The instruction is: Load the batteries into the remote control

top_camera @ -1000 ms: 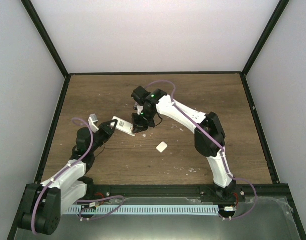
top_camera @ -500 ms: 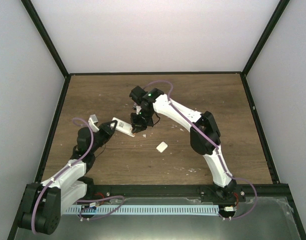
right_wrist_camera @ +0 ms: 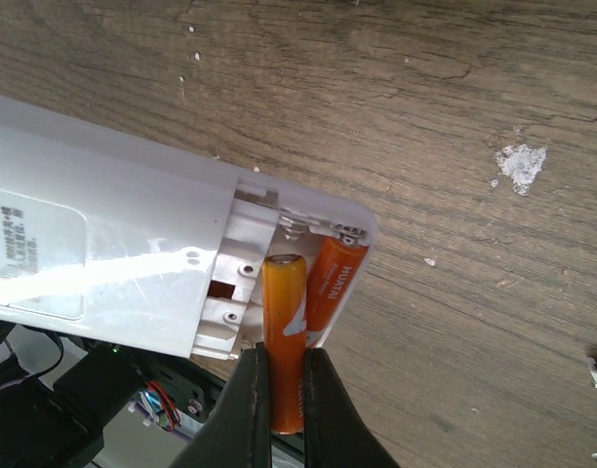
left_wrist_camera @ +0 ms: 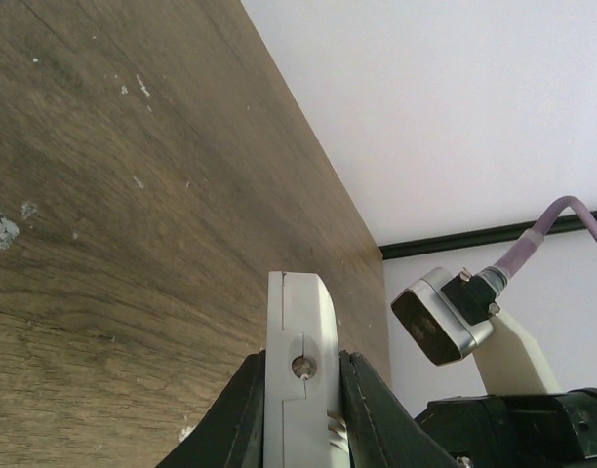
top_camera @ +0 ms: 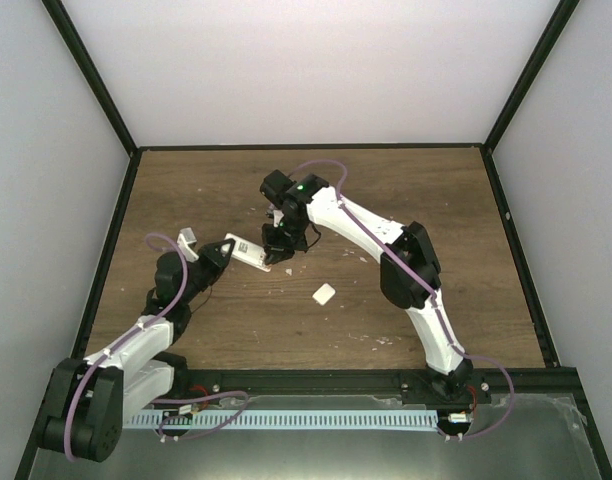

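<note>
Table [top_camera: 216, 180]: brown wood grain, ringed by a black frame with pale walls on three sides.
Right arm [top_camera: 366, 225]: reaches from the near right corner over to the left of the table's middle, wrist bent down over the remote control.
Left arm [top_camera: 146, 330]: rises from the near left corner and points toward the table's middle.
Remote control [top_camera: 249, 253]: white, left of the table's middle, about halfway between the near and far edges. Its back faces up with the battery recess open at the end nearest the right arm. Whether it touches the table I cannot tell.
Left jaws: pinching the remote control [left_wrist_camera: 298, 322] at its other end, one finger on each side.
Cover [top_camera: 324, 293]: small white piece lying flat on the table, near the middle, apart from both arms.
Batteries: both orange. One battery [right_wrist_camera: 333, 283] lies in the recess. The other battery [right_wrist_camera: 284, 322] sits just beside it, touching, with its tip in the recess.
Right jaws: pinching that second battery at its lower end.
Specks [right_wrist_camera: 520, 163]: pale flecks scattered on the wood.
</note>
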`<control>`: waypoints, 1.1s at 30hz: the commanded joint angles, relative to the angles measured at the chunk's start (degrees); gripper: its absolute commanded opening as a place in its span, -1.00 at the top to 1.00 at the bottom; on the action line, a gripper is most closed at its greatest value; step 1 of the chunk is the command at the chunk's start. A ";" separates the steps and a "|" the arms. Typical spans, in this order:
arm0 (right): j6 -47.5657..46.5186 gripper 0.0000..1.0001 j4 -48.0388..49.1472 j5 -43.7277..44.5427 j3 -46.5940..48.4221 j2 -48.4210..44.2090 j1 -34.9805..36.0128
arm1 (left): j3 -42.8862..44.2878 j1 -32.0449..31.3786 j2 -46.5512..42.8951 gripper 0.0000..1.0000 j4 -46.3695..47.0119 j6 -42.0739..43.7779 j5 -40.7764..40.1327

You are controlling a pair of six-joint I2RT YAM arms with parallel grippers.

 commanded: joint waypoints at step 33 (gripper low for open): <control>2.42 0.82 -3.72 0.47 7.53 1.89 -0.18 | -3.19 -1.44 1.08 1.00 13.78 -11.14 -2.97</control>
